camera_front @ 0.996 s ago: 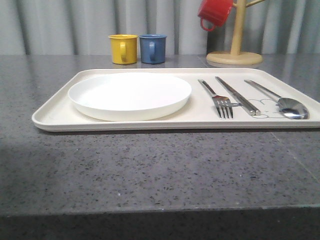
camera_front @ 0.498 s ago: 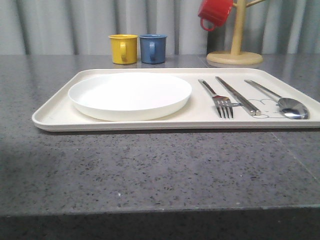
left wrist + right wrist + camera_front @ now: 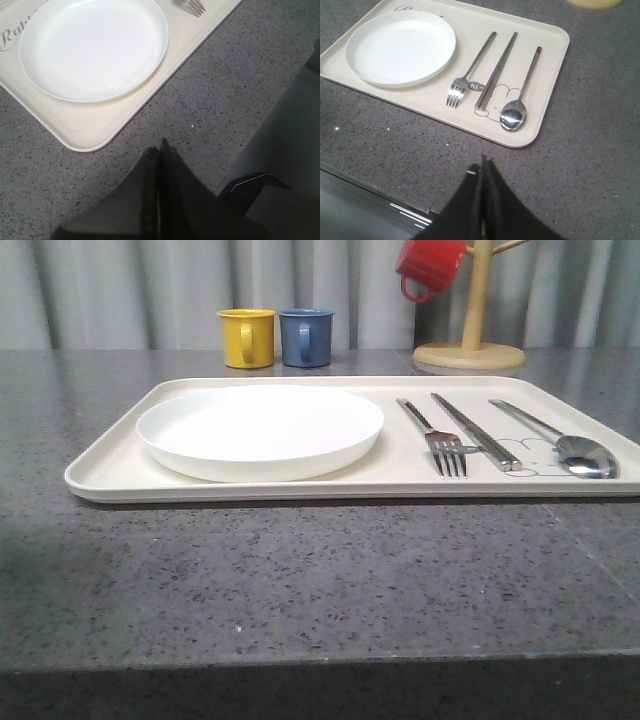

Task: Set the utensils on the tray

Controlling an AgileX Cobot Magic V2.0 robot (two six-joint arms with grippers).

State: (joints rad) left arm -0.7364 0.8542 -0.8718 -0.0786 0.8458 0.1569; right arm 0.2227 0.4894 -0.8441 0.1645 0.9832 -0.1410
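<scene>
Both hands, left (image 3: pixel 160 150) and right (image 3: pixel 484 165), have fingers pressed together over the grey speckled desk (image 3: pixel 300 580). At its far edge stand a yellow mug (image 3: pixel 246 337), blue mug (image 3: pixel 305 336) and wooden mug tree (image 3: pixel 470 340).

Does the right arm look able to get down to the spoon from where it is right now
Probably yes. The spoon lies uncovered on the tray, apart from the chopsticks, and bare counter separates it from the shut right gripper.

Left pincer (image 3: pixel 160 150) closed, empty; right pincer (image 3: pixel 484 165) closed, empty.
</scene>
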